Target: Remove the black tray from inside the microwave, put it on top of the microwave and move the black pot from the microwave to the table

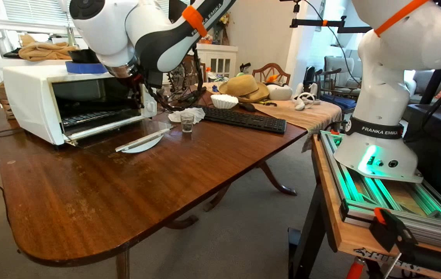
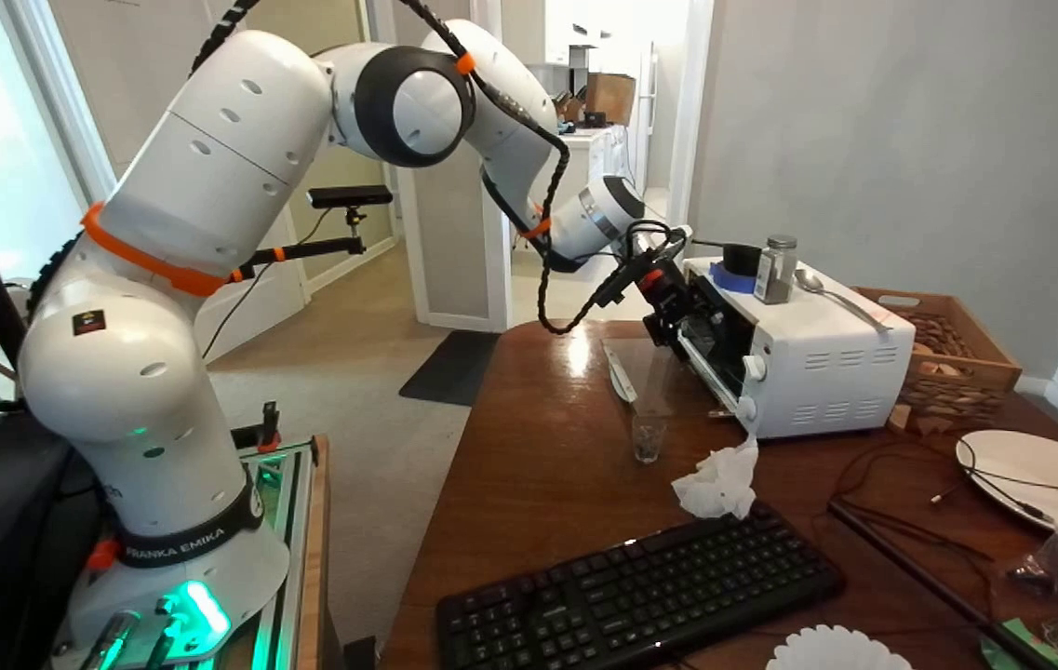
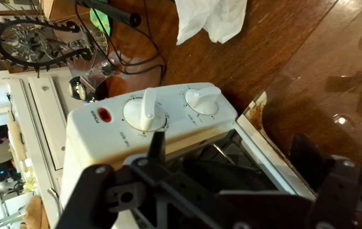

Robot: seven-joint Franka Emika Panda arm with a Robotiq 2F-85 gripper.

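White toaster oven [image 3: 176, 111]: we read POWER [image 3: 94, 116] beside its red light [image 3: 104, 114]. At the oven's mouth, our gripper [image 3: 230, 150] hangs, fingers [image 3: 157, 145] spread.

Microwave [image 2: 824, 361] & its 2 knobs [image 3: 148, 112] are wht, table [image 1: 127, 186] reddish-brn, gripper [image 3: 230, 149] blk.

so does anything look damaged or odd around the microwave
Yes: in the wrist view, the otherwise white microwave is browned beside its opening, and its open door's metal corner looks rusty. Crumpled white paper lies on the table.
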